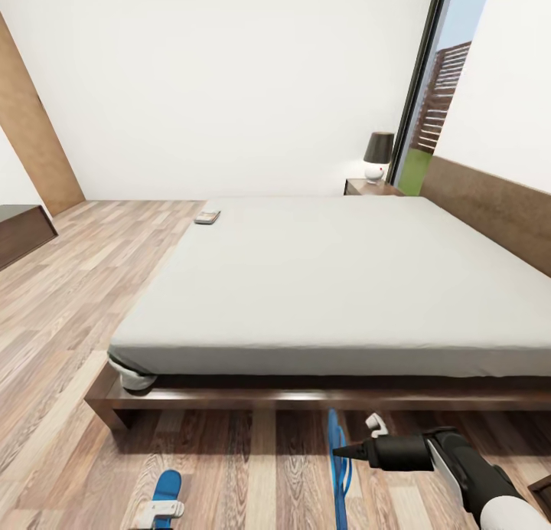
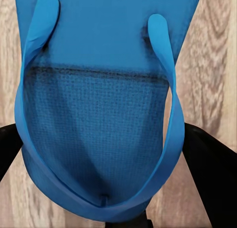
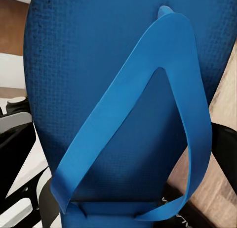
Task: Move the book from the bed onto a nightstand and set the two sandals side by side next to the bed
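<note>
The book (image 1: pixel 207 217) lies on the far left corner of the bed's grey mattress (image 1: pixel 329 285). A nightstand (image 1: pixel 370 186) stands beyond the bed by the headboard. My right gripper (image 1: pixel 343 453) is low in front of the bed, shut on a blue sandal (image 1: pixel 336 457) that hangs edge-on above the floor. The right wrist view has this sandal (image 3: pixel 113 89) close up. To the left, my left gripper (image 1: pixel 165 508) is shut on the other sandal (image 1: pixel 166 487), just over the planks. In the left wrist view dark fingers (image 2: pixel 205 161) flank that sandal (image 2: pixel 98 114).
A dark-shaded lamp (image 1: pixel 377 155) stands on the nightstand. The bed's dark wooden frame (image 1: pixel 252 398) juts out at floor level just ahead. A low dark bench (image 1: pixel 19 235) is at the far left. A tall window (image 1: pixel 436 109) is behind the nightstand. Wood floor runs along the bed's left side.
</note>
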Motion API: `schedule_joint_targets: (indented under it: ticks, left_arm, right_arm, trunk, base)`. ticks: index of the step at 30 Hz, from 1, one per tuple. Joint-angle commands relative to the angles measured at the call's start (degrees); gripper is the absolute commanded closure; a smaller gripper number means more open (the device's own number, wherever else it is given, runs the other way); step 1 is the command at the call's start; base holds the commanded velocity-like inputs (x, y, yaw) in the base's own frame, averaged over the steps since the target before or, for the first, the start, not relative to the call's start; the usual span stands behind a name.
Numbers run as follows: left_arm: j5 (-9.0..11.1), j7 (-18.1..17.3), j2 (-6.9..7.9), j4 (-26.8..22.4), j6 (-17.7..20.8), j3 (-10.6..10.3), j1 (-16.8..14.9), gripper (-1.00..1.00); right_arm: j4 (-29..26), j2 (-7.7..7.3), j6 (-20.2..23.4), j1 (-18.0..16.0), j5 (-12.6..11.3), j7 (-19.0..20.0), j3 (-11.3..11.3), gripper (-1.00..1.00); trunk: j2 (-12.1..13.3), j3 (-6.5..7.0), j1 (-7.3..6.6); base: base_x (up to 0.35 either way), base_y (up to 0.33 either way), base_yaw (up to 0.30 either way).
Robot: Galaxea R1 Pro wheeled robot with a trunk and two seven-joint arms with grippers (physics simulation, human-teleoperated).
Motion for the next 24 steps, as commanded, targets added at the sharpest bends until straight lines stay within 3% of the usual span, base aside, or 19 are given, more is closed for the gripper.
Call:
schedule_joint_targets:
  ticks: [1, 17, 24]
  left_arm:
    - [0.5, -0.1, 0.01, 0.0, 0.0, -0.4, 0.0, 1.0]
    - [0.5, -0.1, 0.02, -0.1, 0.0, -0.4, -0.1, 1.0]
    - [0.5, -0.1, 0.12, -0.1, -0.4, -0.4, -2.6, 1.0]
  right_arm:
    - [0.1, -0.05, 0.6, 0.0, -0.2, 0.0, 0.0, 1.0]
    - [3.3, 0.1, 2.2, -0.2, -0.2, -0.4, -0.6, 1.0]
    - [4.0, 0.37, 2.4, -0.8, -0.1, -1.5, -0.5, 1.0]
  trunk:
    - [-0.4, -0.23, 0.22]
    - [-6.9, -3.1, 3.73]
    - [-6.9, -3.1, 3.73]
  base:
    - [0.0, 0.0, 0.0]
    - [0.0, 0.0, 0.0]
    - [0.0, 0.0, 0.0]
